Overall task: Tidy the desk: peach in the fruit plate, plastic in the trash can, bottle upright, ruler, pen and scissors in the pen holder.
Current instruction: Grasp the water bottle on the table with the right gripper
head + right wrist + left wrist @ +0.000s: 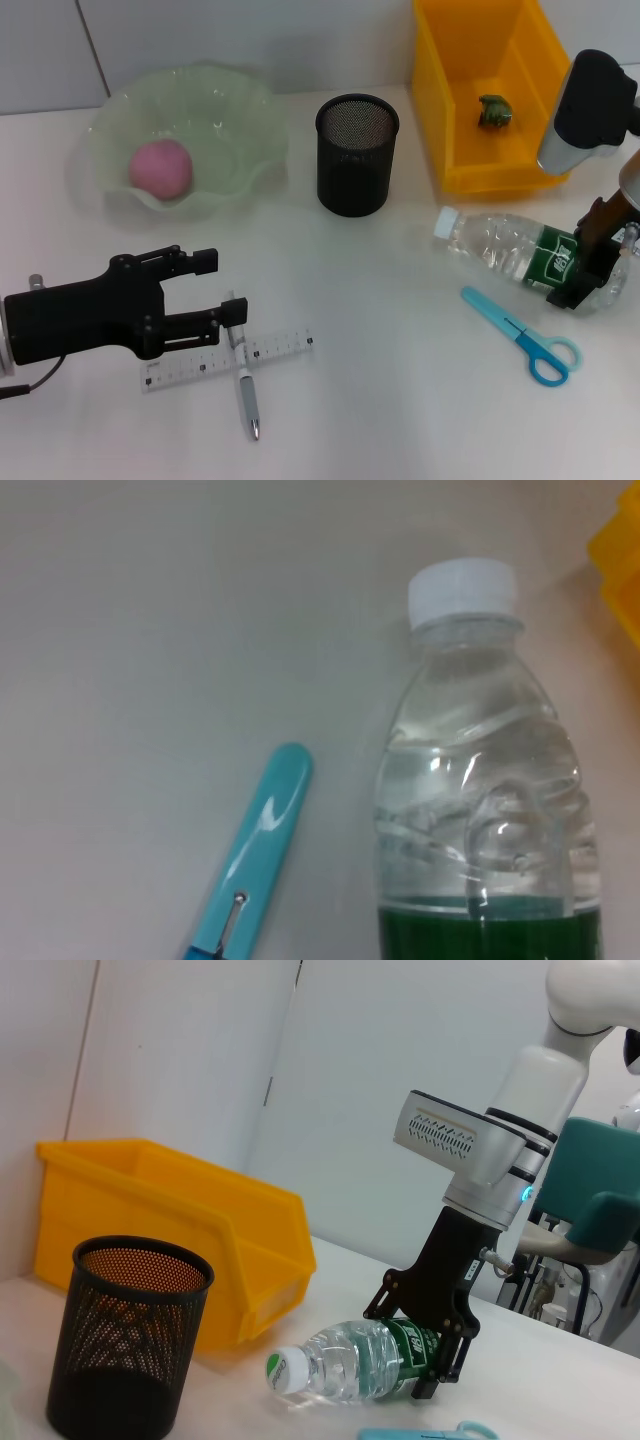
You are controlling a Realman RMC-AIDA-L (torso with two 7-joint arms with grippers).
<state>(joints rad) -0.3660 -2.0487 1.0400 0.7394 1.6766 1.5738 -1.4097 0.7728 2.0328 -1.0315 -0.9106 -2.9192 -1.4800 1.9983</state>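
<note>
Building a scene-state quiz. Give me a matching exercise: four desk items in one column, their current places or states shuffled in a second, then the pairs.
Column 1:
1. peach
2. bottle
3. pen
4. crumpled green plastic

Column 2:
A. lying across the ruler
B. in the yellow bin
C. on its side, right gripper around it
D. in the fruit plate

Pairs: 1-D, 2-C, 3-A, 4-B

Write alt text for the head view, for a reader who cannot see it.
The right gripper straddles the green-labelled end of a water bottle lying on its side, while the left gripper is open well above the table, where a pen lies across a ruler. Behind are a peach in a fruit plate, an empty mesh pen holder and a yellow bin; blue scissors lie nearby.
</note>
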